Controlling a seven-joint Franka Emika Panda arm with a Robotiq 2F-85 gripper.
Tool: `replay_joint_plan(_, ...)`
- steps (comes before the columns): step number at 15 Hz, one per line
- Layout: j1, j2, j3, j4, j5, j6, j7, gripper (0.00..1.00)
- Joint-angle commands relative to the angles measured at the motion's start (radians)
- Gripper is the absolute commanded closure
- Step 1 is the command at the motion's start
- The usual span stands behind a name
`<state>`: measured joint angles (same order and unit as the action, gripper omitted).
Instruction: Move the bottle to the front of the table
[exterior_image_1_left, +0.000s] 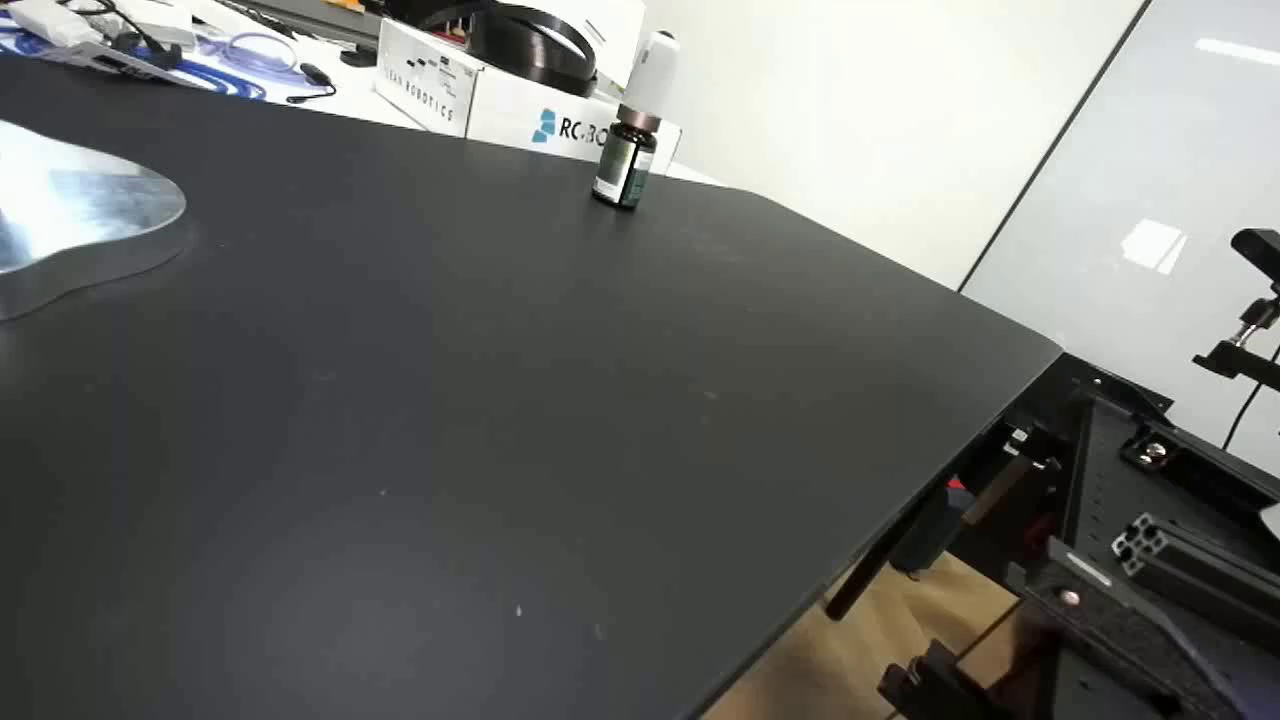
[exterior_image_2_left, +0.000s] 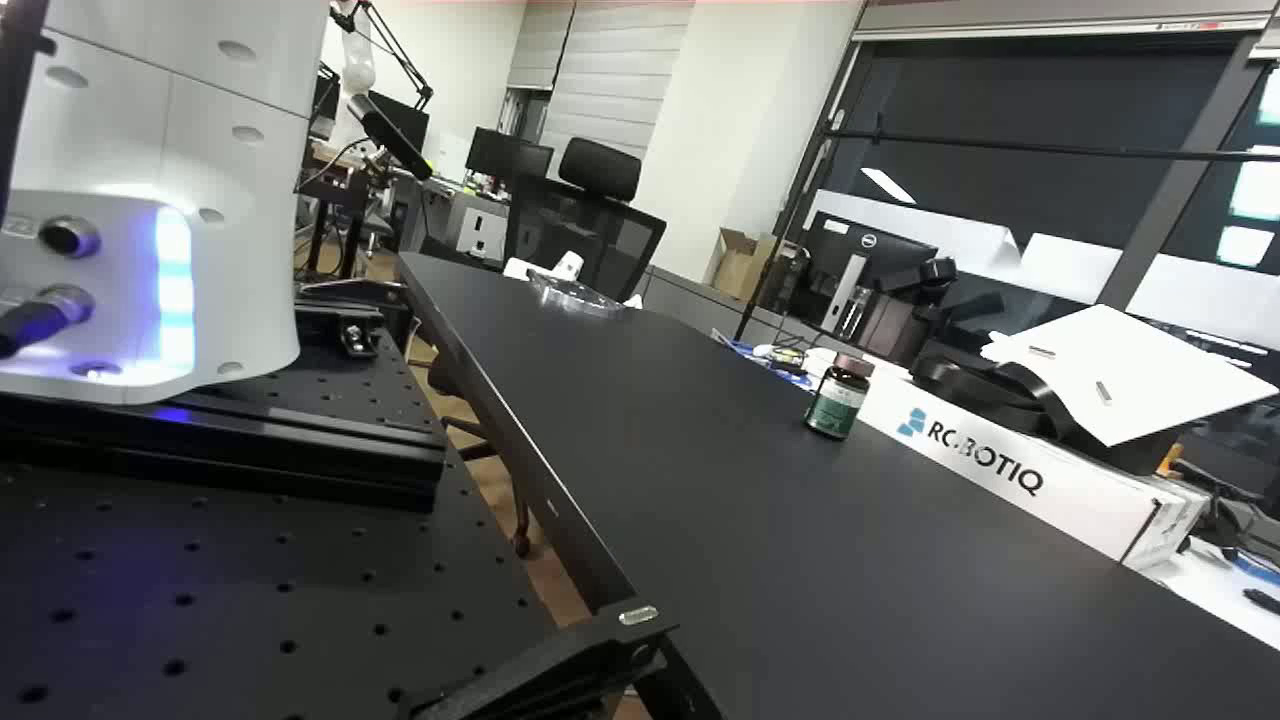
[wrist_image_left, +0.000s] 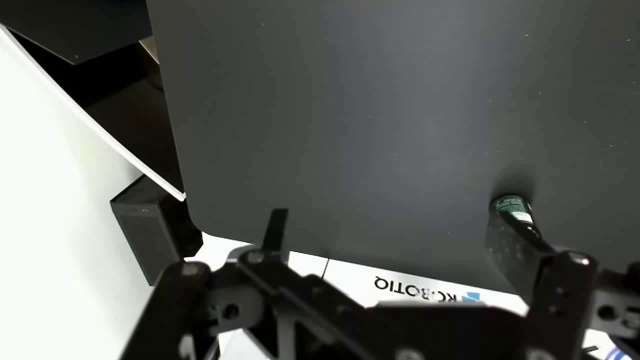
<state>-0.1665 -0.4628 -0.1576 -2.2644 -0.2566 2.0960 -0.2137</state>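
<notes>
The bottle is small and dark with a green and white label and a brownish cap. It stands upright near the edge of the black table beside the white printed box. It shows in both exterior views. In the wrist view the bottle is at the right, partly covered by the right finger. My gripper is open with its fingers wide apart and nothing between them. It is above the table, and the bottle lies by the right finger rather than between them. The gripper is out of view in both exterior views.
A white Robotiq box with black straps on it runs along the edge behind the bottle. A slim white object shows behind the cap. A shiny curved object lies on the table. The robot base stands across the table's opposite edge.
</notes>
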Motion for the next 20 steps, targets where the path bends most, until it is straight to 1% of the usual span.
replay_joint_plan(1,0.005,0.0,-0.004,0.002,-0.002,-0.002,0.002,0.0)
replay_joint_plan(9,0.005,0.0,-0.004,0.002,-0.002,-0.001,0.002,0.0)
replay_joint_plan(11,0.009,0.053,-0.005,0.021,-0.002,0.069,0.014,0.0)
replay_joint_plan(13,0.02,0.156,-0.004,0.066,0.015,0.151,0.023,0.0)
replay_joint_plan(15,0.034,0.289,0.002,0.135,0.04,0.218,0.033,0.0)
replay_joint_plan(20,0.078,0.566,0.06,0.315,0.105,0.291,0.061,0.0)
